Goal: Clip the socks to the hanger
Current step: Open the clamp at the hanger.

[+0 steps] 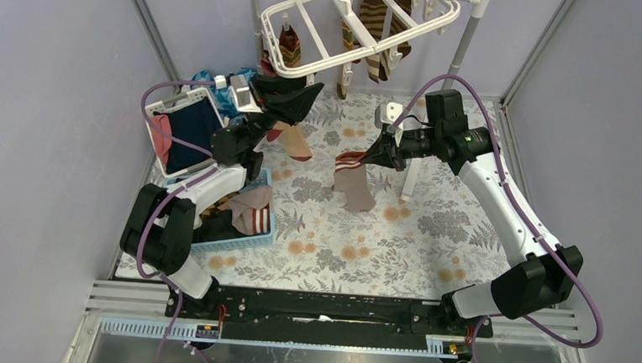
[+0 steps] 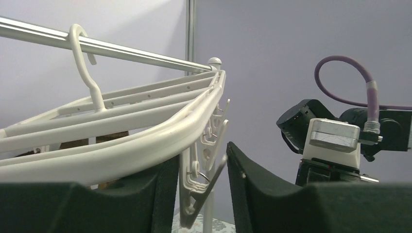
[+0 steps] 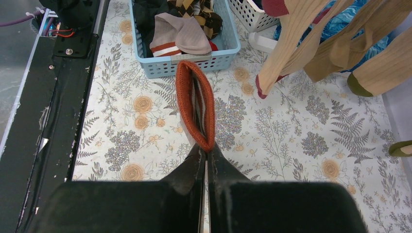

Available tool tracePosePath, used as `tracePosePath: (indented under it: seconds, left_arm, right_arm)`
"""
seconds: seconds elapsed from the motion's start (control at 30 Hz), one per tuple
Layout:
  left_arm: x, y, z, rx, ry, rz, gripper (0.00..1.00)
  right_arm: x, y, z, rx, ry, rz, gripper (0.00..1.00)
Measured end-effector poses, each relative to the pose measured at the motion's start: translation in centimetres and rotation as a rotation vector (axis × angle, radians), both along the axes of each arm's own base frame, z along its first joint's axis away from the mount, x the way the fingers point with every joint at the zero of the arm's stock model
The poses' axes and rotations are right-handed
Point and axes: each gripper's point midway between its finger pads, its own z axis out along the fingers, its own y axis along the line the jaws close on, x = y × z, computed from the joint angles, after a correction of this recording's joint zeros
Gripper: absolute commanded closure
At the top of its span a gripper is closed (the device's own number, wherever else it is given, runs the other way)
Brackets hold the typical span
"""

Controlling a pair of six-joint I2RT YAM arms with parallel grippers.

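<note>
We see the flower-printed desk (image 1: 432, 230) under everything; over its far edge the hanger (image 2: 121, 153), a white plastic frame of smooth rounded bars, carries striped socks (image 1: 376, 25); a white slotted basket (image 1: 179, 100) and a blue lattice basket (image 3: 160, 68) heaped with soft knits crowd the left arm; the right hand (image 3: 205, 151) is clenched on the ribbed orange cuff (image 3: 196, 104) of a tan sock (image 1: 353, 190) dangling above the desk; the left hand (image 2: 201, 154) has its fingers either side of a dangling clip (image 2: 197, 196), which fills the gap; whether it squeezes the clip we cannot tell.
</note>
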Motion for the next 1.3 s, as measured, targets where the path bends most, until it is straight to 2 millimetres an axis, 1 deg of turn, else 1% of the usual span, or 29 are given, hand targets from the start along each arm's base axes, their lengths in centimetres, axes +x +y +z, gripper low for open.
tracePosePath:
  seconds: [0.13,0.2,0.27,0.33,0.4,0.53,0.63,0.73,0.97,1.1,1.3]
  left_arm:
    - [-0.1,-0.1,0.0,-0.008,0.014,-0.017,0.69]
    - [-0.1,-0.1,0.0,-0.013,0.020,-0.027,0.71]
    - [-0.2,-0.1,0.1,-0.017,0.026,-0.035,0.79]
    - [-0.2,-0.1,0.1,-0.021,0.032,-0.043,0.81]
    - [-0.3,-0.1,0.1,-0.024,0.036,-0.048,0.85]
    - [-0.3,-0.2,0.1,-0.030,0.045,-0.059,0.89]
    - [-0.3,-0.2,0.1,-0.037,0.055,-0.068,0.89]
    - [-0.3,-0.1,0.2,-0.052,0.068,-0.076,0.90]
    - [-0.4,0.1,0.8,-0.081,0.085,-0.102,0.90]
    - [-0.5,0.0,0.9,-0.088,0.092,-0.112,0.90]
    - [-0.6,0.0,1.0,-0.095,0.101,-0.129,0.90]
  right_arm:
    - [0.0,0.0,0.0,0.000,0.000,-0.001,1.00]
    - [0.0,0.0,0.1,0.002,0.000,-0.002,1.00]
    - [0.1,0.1,0.1,0.004,0.003,-0.004,1.00]
    - [0.1,0.1,0.2,0.007,0.007,-0.008,1.00]
    - [0.3,0.2,0.2,0.010,0.012,-0.012,1.00]
    - [0.6,0.3,-0.1,0.009,0.042,-0.021,1.00]
    - [1.2,0.6,0.2,0.015,0.067,-0.031,1.00]
    - [2.0,1.2,1.0,0.035,0.086,-0.042,1.00]
    - [3.8,3.7,3.5,0.096,0.150,-0.052,1.00]
    - [4.2,5.2,4.8,0.115,0.168,-0.039,1.00]
    - [5.0,6.1,7.1,0.148,0.167,-0.030,1.00]
